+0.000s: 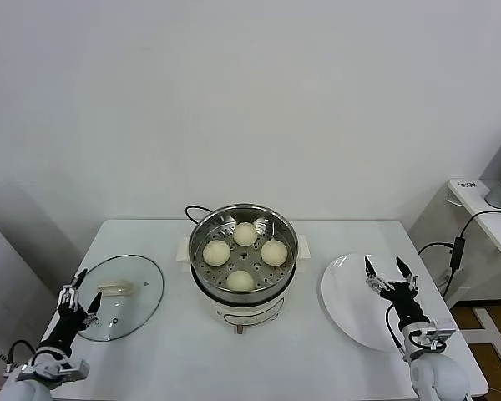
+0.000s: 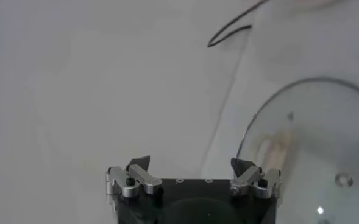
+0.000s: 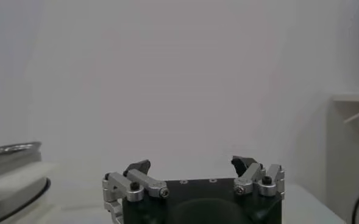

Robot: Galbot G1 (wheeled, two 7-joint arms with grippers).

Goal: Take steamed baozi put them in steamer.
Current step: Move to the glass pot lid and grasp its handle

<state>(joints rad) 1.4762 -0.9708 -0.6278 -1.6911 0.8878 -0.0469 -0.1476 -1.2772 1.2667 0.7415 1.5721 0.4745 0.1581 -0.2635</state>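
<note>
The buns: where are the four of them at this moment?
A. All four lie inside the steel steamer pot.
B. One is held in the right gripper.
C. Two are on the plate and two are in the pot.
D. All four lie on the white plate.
A. The head view shows all four buns on the perforated tray inside the steamer pot, while the plate is bare and the right gripper holds nothing.

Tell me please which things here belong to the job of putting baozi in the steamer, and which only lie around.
Belong to the job:
- four steamed baozi, all lying in the steamer
- steamer, at the table's middle
- left gripper, open, over the glass lid's edge
- right gripper, open, over the white plate

Only lying around:
- glass lid
- white plate, bare
- table
</note>
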